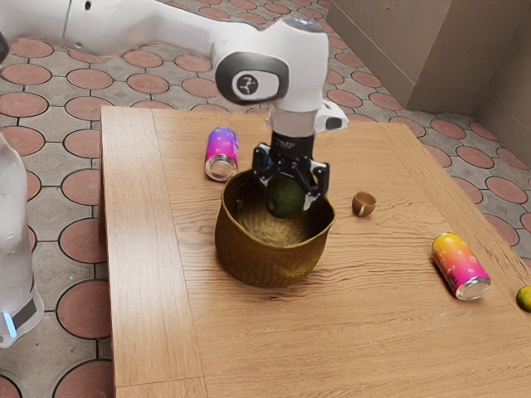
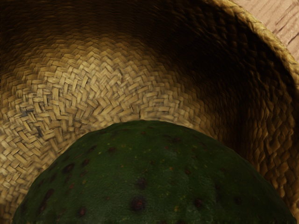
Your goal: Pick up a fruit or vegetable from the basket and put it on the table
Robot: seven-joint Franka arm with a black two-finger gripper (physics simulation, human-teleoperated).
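Note:
In the exterior view my gripper (image 1: 290,186) is at the mouth of the woven basket (image 1: 270,261), shut on a dark green avocado (image 1: 284,197) with one finger on each side of it. The avocado is at the height of the basket's rim, toward its back. The wrist view has the avocado (image 2: 154,175) large and close under my hand, with the woven inside of the basket (image 2: 107,84) around and below it.
A purple-pink can (image 1: 221,155) lies behind the basket, near its rim. On the wooden table (image 1: 357,332), toward the exterior view's right, are a small brown cup (image 1: 363,205), a yellow-pink can (image 1: 459,265) lying down and a green-yellow fruit (image 1: 524,298).

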